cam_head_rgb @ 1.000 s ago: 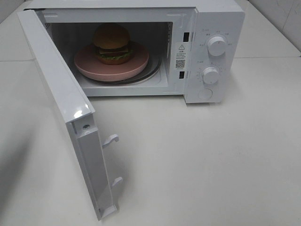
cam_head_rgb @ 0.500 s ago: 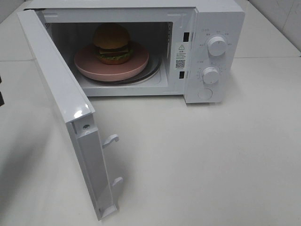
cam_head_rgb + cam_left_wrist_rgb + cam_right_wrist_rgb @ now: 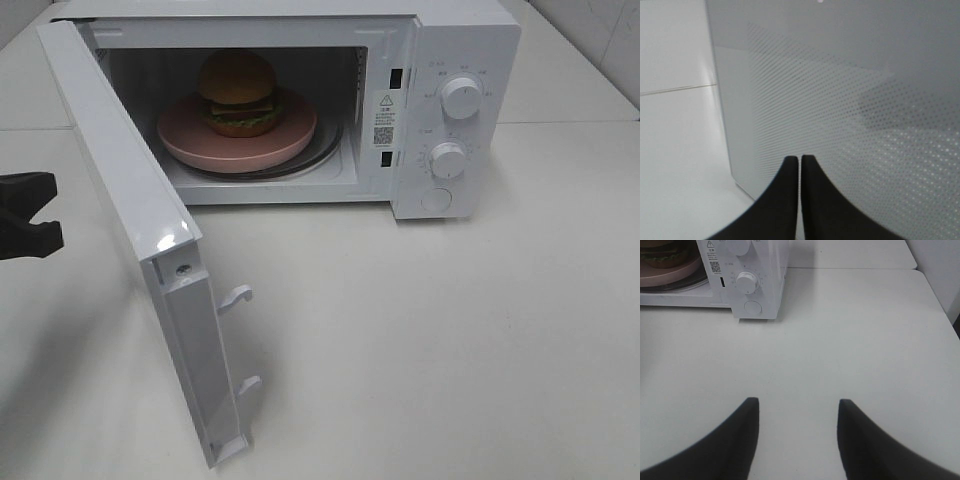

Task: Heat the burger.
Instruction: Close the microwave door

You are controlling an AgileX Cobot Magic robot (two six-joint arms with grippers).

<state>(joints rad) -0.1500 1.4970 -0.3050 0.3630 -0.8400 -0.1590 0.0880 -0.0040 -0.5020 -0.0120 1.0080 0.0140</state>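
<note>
left gripper [image 3: 800,159]: fingers clenched together, empty, tips close to the outer face of the open door [image 3: 840,100], contact unclear | right gripper [image 3: 795,402]: fingers spread, nothing between them, above the bare table [image 3: 850,340] | burger [image 3: 238,95]: on the pink plate [image 3: 295,132] inside the microwave [image 3: 465,40], past the door from the left fingers, well ahead of the right fingers

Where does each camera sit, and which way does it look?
Exterior high: high in front, looking down into the open microwave; left hand at the edge.
Left wrist: behind the shut left hand, facing the door and its dotted panel.
Right wrist: behind the open right hand, facing table and knobs.
Shared: exterior and right wrist both show the burger.
</note>
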